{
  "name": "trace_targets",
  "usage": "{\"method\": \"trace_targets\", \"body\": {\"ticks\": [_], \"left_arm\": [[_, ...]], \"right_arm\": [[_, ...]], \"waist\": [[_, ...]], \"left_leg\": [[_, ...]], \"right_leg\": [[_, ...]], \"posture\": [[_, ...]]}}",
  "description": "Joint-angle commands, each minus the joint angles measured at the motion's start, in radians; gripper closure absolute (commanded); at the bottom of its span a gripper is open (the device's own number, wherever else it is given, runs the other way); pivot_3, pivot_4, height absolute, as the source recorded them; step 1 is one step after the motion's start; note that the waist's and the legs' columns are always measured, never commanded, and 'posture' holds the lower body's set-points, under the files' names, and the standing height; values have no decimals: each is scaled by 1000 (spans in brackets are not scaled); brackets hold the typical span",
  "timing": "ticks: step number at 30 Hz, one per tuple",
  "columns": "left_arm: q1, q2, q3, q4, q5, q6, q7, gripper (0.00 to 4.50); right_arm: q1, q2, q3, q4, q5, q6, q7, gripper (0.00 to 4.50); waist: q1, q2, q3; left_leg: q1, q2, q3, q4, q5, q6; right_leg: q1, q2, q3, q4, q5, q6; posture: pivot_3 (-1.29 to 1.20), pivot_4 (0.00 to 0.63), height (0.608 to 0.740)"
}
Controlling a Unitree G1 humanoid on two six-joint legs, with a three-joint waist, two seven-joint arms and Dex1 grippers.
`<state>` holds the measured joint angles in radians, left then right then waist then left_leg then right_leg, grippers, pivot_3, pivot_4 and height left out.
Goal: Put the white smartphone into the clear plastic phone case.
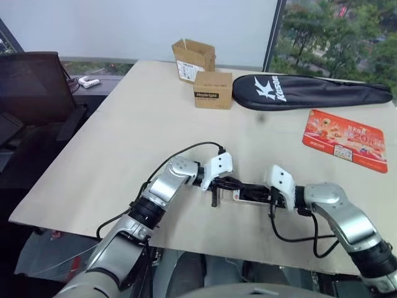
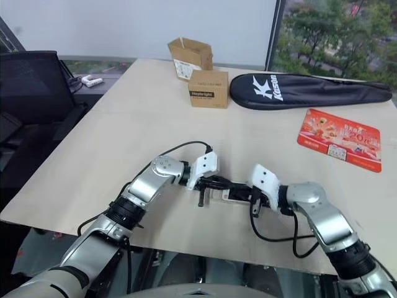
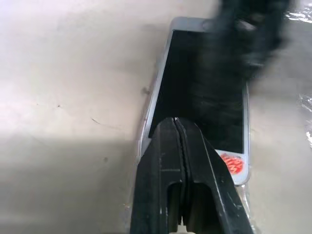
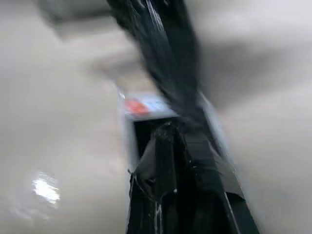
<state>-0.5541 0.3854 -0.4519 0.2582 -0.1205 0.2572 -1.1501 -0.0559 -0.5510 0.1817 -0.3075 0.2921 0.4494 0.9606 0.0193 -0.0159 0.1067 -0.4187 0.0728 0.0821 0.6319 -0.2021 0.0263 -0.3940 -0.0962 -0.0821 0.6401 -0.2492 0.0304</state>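
The white smartphone [image 3: 204, 92] lies flat on the worktop [image 1: 136, 143] between the two grippers, screen up, seemingly already over the clear plastic phone case [image 3: 304, 105] — crinkled clear film shows at its edges. It looks stiff, light, glossy and likely slippery; pressing its edges would serve better than pinching. The left gripper [image 3: 178, 146], fingers shut, rests on one end; the right gripper [image 4: 168, 134], also shut, on the other. Well beyond the phone sit two cardboard boxes [image 1: 205, 74], a black racket bag [image 1: 310, 92] and an orange-red pouch [image 1: 345, 139] — none obstructing.

Silver-grey arms with black ribbed joints; white wrist housings; black cables looping alongside; black two-finger grippers
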Motion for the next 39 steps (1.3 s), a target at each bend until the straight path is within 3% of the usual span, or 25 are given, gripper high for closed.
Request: {"method": "trace_targets", "body": {"ticks": [1, 5, 15, 21, 24, 27, 39], "left_arm": [[67, 12, -90, 125, 100, 49, 7, 4500], [65, 4, -91, 130, 102, 45, 6, 4500], [42, -9, -50, 150, 78, 16, 12, 4500], [46, 6, 68, -62, -65, 109, -30, 4500], [58, 31, 83, -159, -106, 155, -56, 4500], [70, 32, 62, -212, -125, 188, -75, 4500], [37, 15, 95, -154, -104, 131, -19, 4500]], "right_arm": [[53, -26, -79, -19, 50, -53, 17, 4451], [94, -48, -52, 68, -27, -136, -6, 4451], [70, -20, -68, 10, 29, -143, -35, 4451], [58, -52, -63, -96, 75, -96, -9, 4451], [55, -79, -44, -118, 64, -90, 9, 4451], [49, -92, -38, -130, 70, -84, 16, 4451], [60, -111, -58, -155, 79, -79, 8, 4451]], "waist": [[-2, 1, 4], [0, 0, 6], [-1, 0, 11], [-5, 4, 30], [-4, 3, 32], [-2, 2, 39], [3, 0, 45]], "left_leg": [[0, 0, 0, 0, 0, 0], [0, 0, -3, -1, 0, 0], [0, 0, -5, 0, 0, -1], [-4, 0, -6, 0, 0, -1], [-19, -1, -7, 1, 3, 4], [-20, -3, -8, 1, 2, 2], [-21, -1, -10, 2, 1, 1]], "right_leg": [[0, 3, 0, 0, 0, 0], [0, 5, -2, 0, -1, 1], [0, -1, -3, 0, -1, 1], [-3, -1, -5, 0, -1, 1], [-15, 8, -6, 0, 0, 1], [-15, 11, -5, 1, 2, 4], [-15, 14, -8, 3, -2, 10]], "posture": [[0, 150, 732], [0, 150, 732], [0, 150, 732], [0, 150, 732], [0, 150, 732], [0, 150, 732], [0, 150, 732]]}}
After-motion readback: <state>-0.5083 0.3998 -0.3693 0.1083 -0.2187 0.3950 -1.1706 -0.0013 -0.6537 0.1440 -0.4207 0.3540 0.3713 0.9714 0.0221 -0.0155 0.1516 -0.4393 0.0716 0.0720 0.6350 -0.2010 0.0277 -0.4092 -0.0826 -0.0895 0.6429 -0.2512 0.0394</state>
